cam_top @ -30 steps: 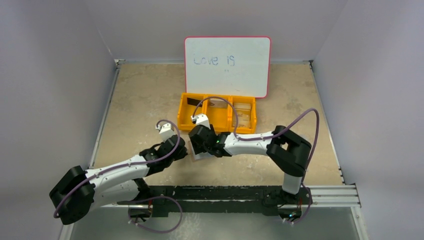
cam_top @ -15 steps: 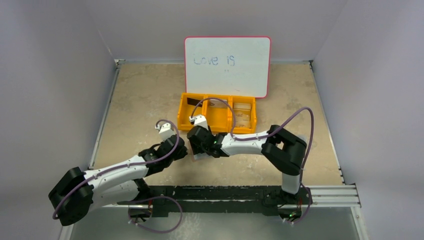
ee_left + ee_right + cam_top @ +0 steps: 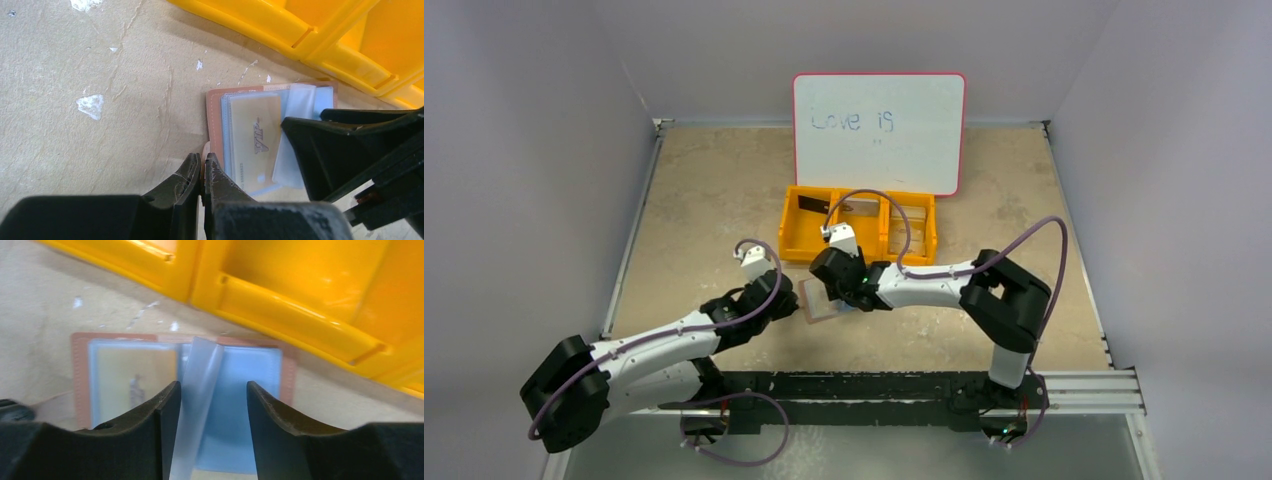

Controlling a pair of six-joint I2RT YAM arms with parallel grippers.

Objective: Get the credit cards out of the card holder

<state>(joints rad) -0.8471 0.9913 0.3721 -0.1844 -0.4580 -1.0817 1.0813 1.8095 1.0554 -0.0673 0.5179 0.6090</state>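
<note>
Nearest the arm bases, the left gripper (image 3: 203, 160) is clenched. Its two fingers are pressed together on a thin tan flap at the near edge of the card holder (image 3: 215, 125), so it grips the holder itself. Seen from that wrist, the holder spreads out from the fingertips towards 1 o'clock. It lies open and flat on the speckled beige table (image 3: 714, 200), its brown border framing pale blue-grey clear pockets. A beige card (image 3: 252, 145) with a dark mark sits inside the pocket closest to the left gripper.

From above, the holder is at about 3 o'clock from the left gripper, touching it, and directly under the right gripper (image 3: 212, 385), which reaches in from 3 o'clock. The right gripper is released, with a clear gap between its fingers. It stands over the middle of the holder, across the fold. One clear pocket leaf (image 3: 197, 385) stands up from the fold into that gap, close against the finger on the beige card's side. The other finger is apart from the leaf. The beige card's pocket lies at 9 o'clock of the gap and an empty-looking blue pocket at 3 o'clock.

Beyond the holder, at its 12 o'clock and just beside it, is the orange tray (image 3: 786, 230) with three compartments. A black card (image 3: 814, 204) lies in the left compartment. The middle one shows something greyish, partly hidden by the right wrist's cable. What lies in the right one cannot be told.

Farthest back, at 12 o'clock from the tray, a red-edged whiteboard (image 3: 879, 130) leans against the rear wall with faint blue writing on it.
</note>
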